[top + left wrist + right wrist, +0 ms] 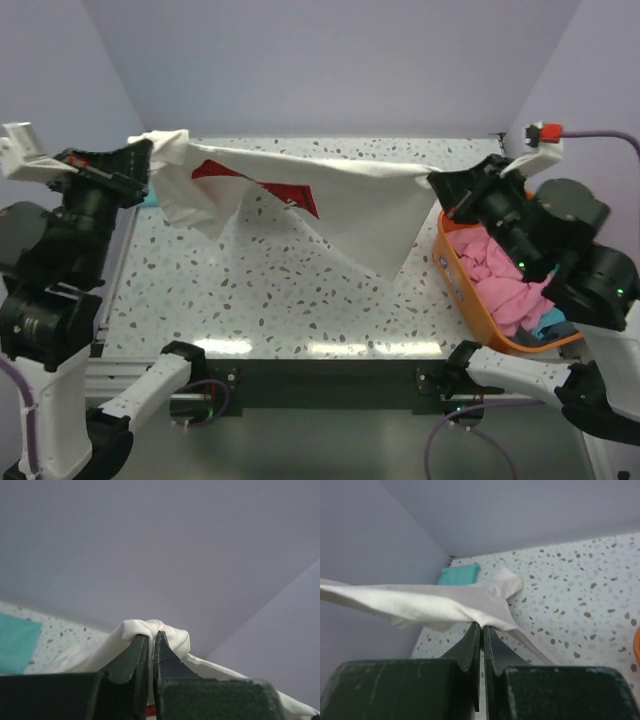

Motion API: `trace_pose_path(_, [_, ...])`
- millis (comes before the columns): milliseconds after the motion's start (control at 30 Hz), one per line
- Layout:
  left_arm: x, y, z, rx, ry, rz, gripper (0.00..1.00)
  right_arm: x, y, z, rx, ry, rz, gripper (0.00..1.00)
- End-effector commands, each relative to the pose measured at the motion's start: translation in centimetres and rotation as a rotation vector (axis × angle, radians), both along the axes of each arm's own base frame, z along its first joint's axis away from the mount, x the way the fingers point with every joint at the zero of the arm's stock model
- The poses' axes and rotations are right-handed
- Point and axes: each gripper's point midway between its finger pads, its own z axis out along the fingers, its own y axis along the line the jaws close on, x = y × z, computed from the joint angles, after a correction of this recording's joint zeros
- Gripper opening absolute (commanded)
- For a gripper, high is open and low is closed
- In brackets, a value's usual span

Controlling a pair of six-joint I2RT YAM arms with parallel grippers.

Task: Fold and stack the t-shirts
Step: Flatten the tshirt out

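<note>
Here, lilac walls (330,60); t-shirt (372,208) above speckled table (250,295).

Illumination is bright, diffuse and even in all three views. In the top view, the cream t-shirt (350,205) casts only a faint, soft-edged shadow on the speckled table (250,290) directly beneath it. Farther from the camera than the shirt, white glare patches lie along the table's front edge. In the left wrist view, the fingers (131,662) of the left gripper (152,637), below the shirt's bunched cloth, are dark and slightly soft. In the right wrist view, the teal t-shirt (460,573) behind the cream cloth is mildly blurred.
</note>
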Motion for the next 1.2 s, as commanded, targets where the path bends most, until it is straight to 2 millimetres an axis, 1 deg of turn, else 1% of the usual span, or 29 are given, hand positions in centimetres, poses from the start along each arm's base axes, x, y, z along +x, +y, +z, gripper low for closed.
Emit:
trace_pose_path(0, [-4.6,1.9,7.7,0.044,-0.21,0.04,0.0,-3.3,-0.8,6.8,0.047,-0.176,0.135,0.0])
trace_pose_path(33, [-5.2,2.0,8.8,0.042,-0.237,0.041,0.0,-4.1,-0.8,7.8,0.066,-0.2,0.17,0.0])
trace_pose_path(67, [-7.1,2.4,11.0,0.037,-0.307,0.041,0.0,-5.4,-1.2,9.7,0.103,-0.242,0.204,0.0])
trace_pose_path(133, [-9.0,2.2,13.0,0.045,-0.379,0.009,0.0,-7.2,-0.6,11.0,0.133,-0.271,0.302,0.0])
trace_pose_path(167, [-10.8,2.4,14.6,0.052,-0.438,0.002,0.0,-8.2,-0.8,11.9,0.152,-0.293,0.332,0.0])
trace_pose_path(267, [-13.0,2.3,16.5,0.057,-0.509,-0.022,0.0,-9.5,-1.2,12.6,0.173,-0.31,0.37,0.0])
trace_pose_path(300, [-12.9,2.2,16.6,0.06,-0.509,-0.029,0.0,-9.8,-1.6,12.8,0.182,-0.321,0.365,0.0])
trace_pose_path(367, [-12.2,2.1,16.6,0.064,-0.503,-0.025,0.0,-9.0,-2.3,12.5,0.174,-0.315,0.305,0.0])
trace_pose_path(433, [-10.1,1.8,15.9,0.071,-0.46,-0.014,0.0,-8.0,-3.0,11.9,0.148,-0.301,0.241,0.0])
trace_pose_path(500, [-6.3,1.4,14.5,0.084,-0.385,0.007,0.0,-5.5,-4.4,10.7,0.103,-0.264,0.085,0.0])
trace_pose_path(533, [-4.1,1.0,13.2,0.096,-0.342,0.013,0.0,-3.3,-5.4,9.6,0.058,-0.227,-0.051,0.0])
trace_pose_path(567, [-2.3,0.7,12.1,0.111,-0.305,0.023,0.0,-2.2,-5.8,8.7,0.022,-0.203,-0.114,0.0])
trace_pose_path(600, [0.2,0.7,10.6,0.118,-0.248,0.052,0.0,-1.1,-6.0,7.8,-0.011,-0.178,-0.171,0.0])
trace_pose_path(633, [1.9,0.5,9.7,0.13,-0.228,0.061,0.0,0.9,-5.4,5.6,-0.091,-0.129,-0.231,0.0])
trace_pose_path(667, [4.8,0.1,6.4,0.167,-0.14,0.069,0.0,2.0,-6.2,4.4,-0.139,-0.105,-0.328,0.0])
trace_pose_path(700, [7.3,0.3,4.0,0.175,-0.071,0.109,0.0,3.1,-6.2,3.6,-0.164,-0.092,-0.386,0.0])
trace_pose_path(733, [10.0,-0.1,0.3,0.203,0.0,0.121,0.0,4.8,-5.2,0.6,-0.26,-0.047,-0.414,0.0])
trace_pose_path(800, [13.6,0.0,-4.6,0.226,0.098,0.167,0.0,7.9,-4.9,-2.0,-0.281,-0.007,-0.44,0.0])
trace_pose_path(833, [15.8,-0.3,-7.9,0.254,0.13,0.172,0.0,9.8,-4.5,-5.3,-0.302,0.056,-0.417,0.0])
trace_pose_path(867, [17.1,-0.5,-9.8,0.26,0.152,0.173,0.0,13.0,-5.5,-7.4,-0.284,0.1,-0.45,0.0])
trace_pose_path(900, [19.8,-1.2,-13.3,0.292,0.212,0.159,0.02,14.7,-4.7,-8.9,-0.301,0.111,-0.398,0.0])
trace_pose_path(933, [21.7,-1.7,-15.0,0.323,0.194,0.153,0.05,16.5,-4.3,-11.4,-0.319,0.143,-0.385,0.0])
trace_pose_path(967, [24.8,-1.9,-19.6,0.356,0.279,0.158,0.11,19.7,-4.4,-14.2,-0.341,0.194,-0.398,0.0])
trace_pose_path(1000, [26.9,-2.0,-21.4,0.376,0.294,0.155,0.11,21.6,-3.3,-14.8,-0.343,0.209,-0.338,0.0])
trace_pose_path(1033, [29.0,-2.2,-21.2,0.379,0.295,0.146,0.11,23.3,-3.3,-16.0,-0.343,0.237,-0.33,0.0])
trace_pose_path(1067, [32.2,-3.2,-26.9,0.411,0.404,0.084,0.15,25.1,-4.2,-17.3,-0.345,0.272,-0.325,0.0])
trace_pose_path(1100, [33.5,-3.3,-28.7,0.427,0.468,0.07,0.28,27.8,-3.2,-22.6,-0.388,0.379,-0.26,0.05])
trace_pose_path(1133, [35.0,-3.4,-27.1,0.428,0.488,0.072,0.44,29.9,-2.4,-21.0,-0.358,0.357,-0.229,0.15])
trace_pose_path(1167, [36.0,-3.6,-28.0,0.445,0.517,0.07,0.85,30.3,-2.8,-23.5,-0.384,0.455,-0.192,0.41])
